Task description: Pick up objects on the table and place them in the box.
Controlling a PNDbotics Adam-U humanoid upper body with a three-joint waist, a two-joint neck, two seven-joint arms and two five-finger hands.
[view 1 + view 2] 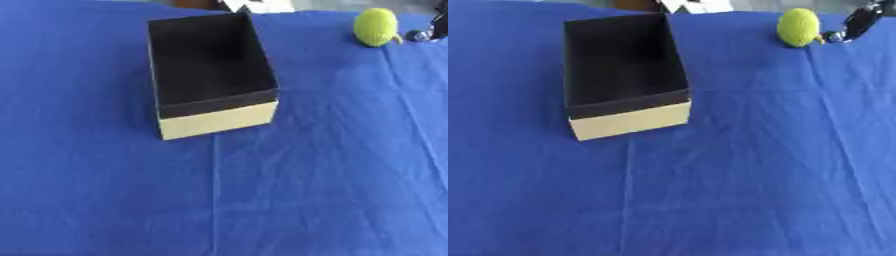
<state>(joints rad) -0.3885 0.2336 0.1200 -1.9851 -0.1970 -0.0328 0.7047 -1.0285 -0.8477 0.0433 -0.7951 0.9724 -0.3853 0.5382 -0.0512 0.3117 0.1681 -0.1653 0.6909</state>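
Observation:
An open box (pixel 210 107) with a black inside and a cream front wall stands on the blue cloth, left of centre toward the far side. Nothing shows inside it. A yellow-green rounded object (pixel 798 27) lies on the cloth at the far right. Part of my right hand (pixel 857 21), black with a silver tip, comes in from the upper right corner just right of that object, close to it or touching it. My left hand shows in neither view.
The blue cloth (pixel 289 190) covers the whole table, with creases running toward the near side. A white thing (pixel 255 5) lies at the far edge behind the box.

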